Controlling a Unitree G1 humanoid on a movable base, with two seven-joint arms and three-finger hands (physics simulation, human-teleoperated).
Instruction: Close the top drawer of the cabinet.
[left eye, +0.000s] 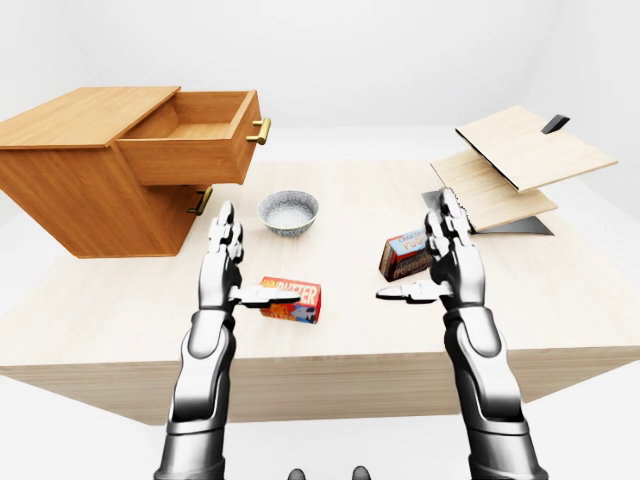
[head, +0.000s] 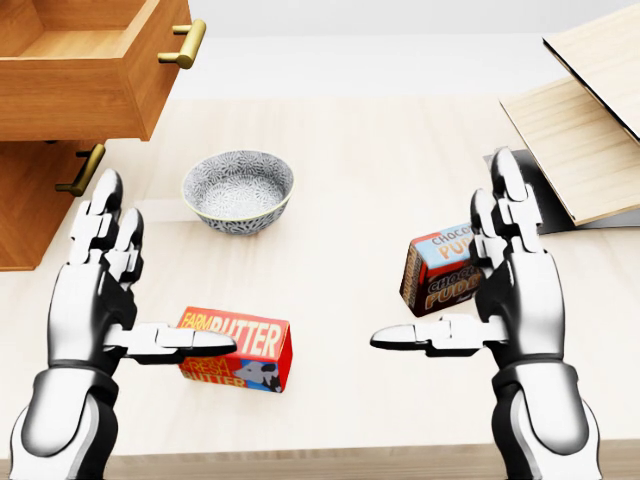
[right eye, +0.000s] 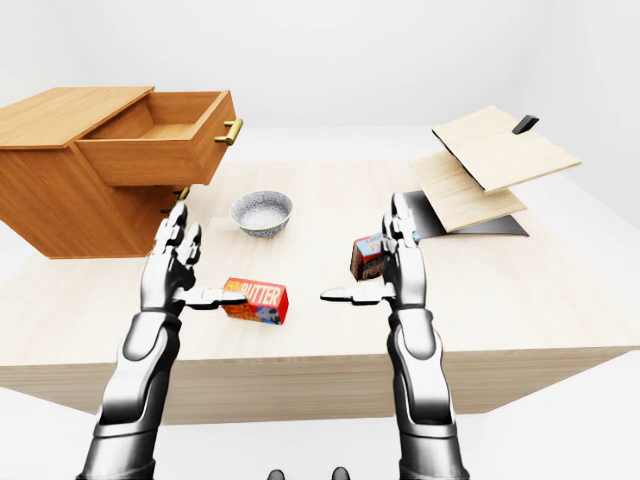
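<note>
A wooden cabinet (left eye: 70, 190) stands on the table at the upper left. Its top drawer (left eye: 190, 140) is pulled out, empty, with a brass handle (left eye: 260, 131). The lower drawer's handle (left eye: 201, 201) shows below it, and that drawer looks shut. My left hand (left eye: 225, 262) is open, fingers up, thumb out, below and right of the cabinet and apart from it. My right hand (left eye: 447, 258) is open too, at the right of the table. Both hold nothing.
A patterned bowl (head: 238, 190) sits right of the cabinet. A red butter box (head: 240, 350) lies by my left thumb. A chocolate pudding box (head: 440, 270) stands beside my right hand. Tilted wooden boards (left eye: 520, 160) on a dark stand are at the upper right.
</note>
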